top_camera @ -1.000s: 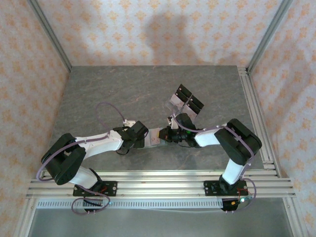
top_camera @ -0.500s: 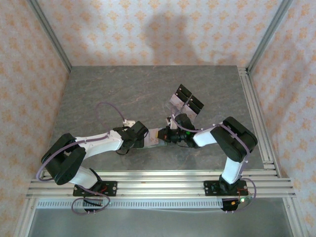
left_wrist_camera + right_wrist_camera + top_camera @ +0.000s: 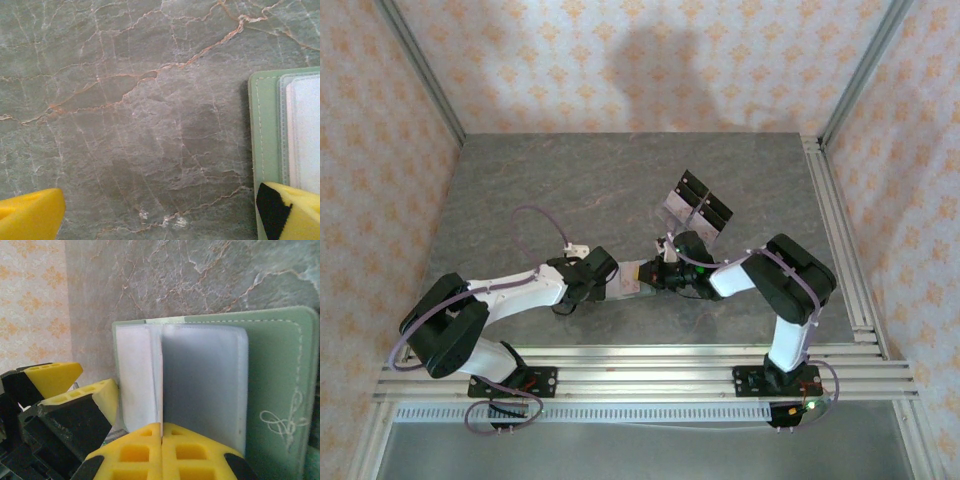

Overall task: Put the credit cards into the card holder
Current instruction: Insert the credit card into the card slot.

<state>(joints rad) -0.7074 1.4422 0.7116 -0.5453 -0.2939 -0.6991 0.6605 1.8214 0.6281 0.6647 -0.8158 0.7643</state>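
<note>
Since 1 second ago both arms have drifted a little to the left: the right arm's elbow sits nearer the middle of the table (image 3: 540, 190) and the left arm's near link has swung outward. The grippers still meet at the same spot.

Nearest are the metal rails (image 3: 640, 365) where the 2 arms are bolted. Just beyond, the left gripper (image 3: 160, 215) hangs low over the stone top with its fingers spread wide and bare table between them. Its right fingertip (image 3: 292, 210) overlaps the near corner of the wallet (image 3: 265, 140).

The wallet lies open and flat between the 2 grippers, near the front middle of the table. A pale grey plastic sleeve lies on its inside, its left edge against a white pocket.

The right gripper (image 3: 161, 440) comes in from the other side, fingers pressed tight together at the sleeve's near edge. I cannot tell whether anything thin is nipped between them.

Farther back, apart from the wallet, a clear stand (image 3: 695, 203) with black panels stands tilted.
</note>
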